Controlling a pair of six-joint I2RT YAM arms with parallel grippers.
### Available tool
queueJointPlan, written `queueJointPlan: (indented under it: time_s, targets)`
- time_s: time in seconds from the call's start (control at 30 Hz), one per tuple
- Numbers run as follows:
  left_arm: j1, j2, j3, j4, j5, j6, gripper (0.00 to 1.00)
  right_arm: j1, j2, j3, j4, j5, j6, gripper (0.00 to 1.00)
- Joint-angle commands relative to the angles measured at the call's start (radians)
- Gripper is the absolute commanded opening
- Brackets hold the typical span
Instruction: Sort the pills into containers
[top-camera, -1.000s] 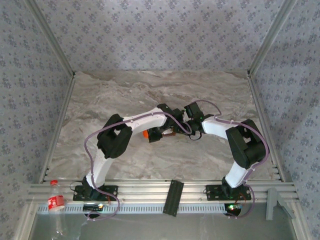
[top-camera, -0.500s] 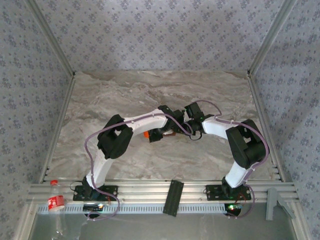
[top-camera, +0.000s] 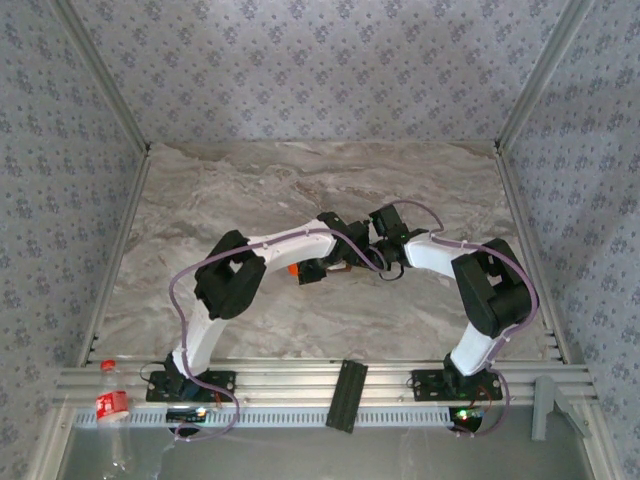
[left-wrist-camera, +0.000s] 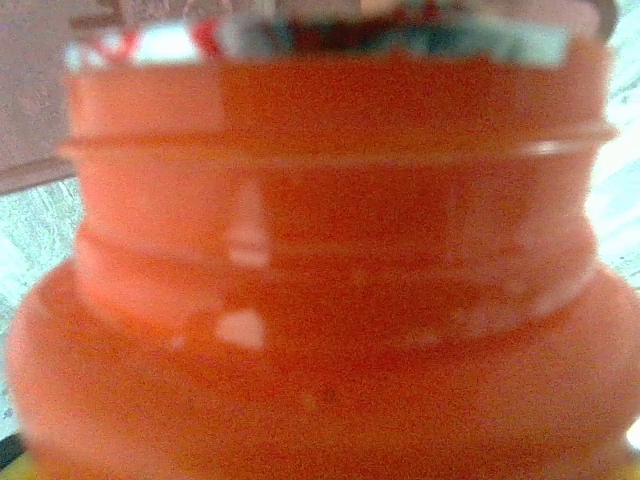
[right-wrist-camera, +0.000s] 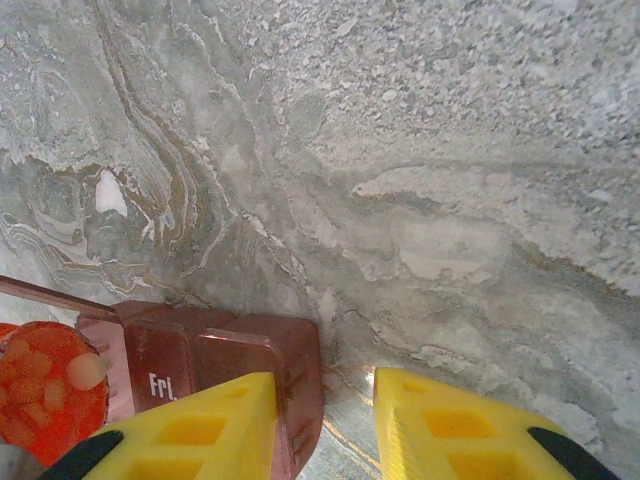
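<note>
Containers (right-wrist-camera: 250, 360): mid-table, long axis running leftward from right gripper (right-wrist-camera: 325, 390), "Fri." cell nearest it; jaws nearly together astride the end wall. Orange bottle (left-wrist-camera: 320, 300): clamped in left gripper (top-camera: 303, 270), mouth just beside containers, pills (right-wrist-camera: 85, 370) inside. Both arms elbow-bent, wrists meeting.

Left arm (top-camera: 228, 285) bent at the elbow and reached forward and inward, right arm (top-camera: 487, 285) folded likewise from the other side, wrists nearly met, left gripper (top-camera: 314, 268) angled down, jaw state unclear from above, right gripper (right-wrist-camera: 325, 390) low, yellow fingers (right-wrist-camera: 200, 420) drawn close, slim gap between
</note>
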Motion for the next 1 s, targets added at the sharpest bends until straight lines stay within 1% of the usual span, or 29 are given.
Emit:
queueJointPlan:
  time_s: [0.0, 0.23, 0.47, 0.83, 0.97]
  targets:
    - [-0.016, -0.040, 0.000, -0.027, 0.013, 0.026, 0.00, -0.001, 0.002, -0.013, -0.015, -0.001, 0.013, 0.33]
    - [-0.015, -0.040, -0.022, -0.013, 0.027, 0.024, 0.00, -0.001, -0.002, -0.012, -0.018, 0.000, 0.014, 0.33]
    - [0.009, -0.055, -0.050, 0.014, 0.052, 0.011, 0.00, 0.000, -0.010, -0.012, -0.022, 0.003, 0.013, 0.33]
    - [0.053, -0.112, -0.129, 0.112, 0.095, -0.029, 0.00, -0.002, -0.015, -0.006, -0.042, 0.008, 0.006, 0.33]
    - [0.081, -0.156, -0.164, 0.171, 0.136, -0.043, 0.00, -0.002, -0.015, 0.000, -0.047, 0.009, 0.004, 0.33]
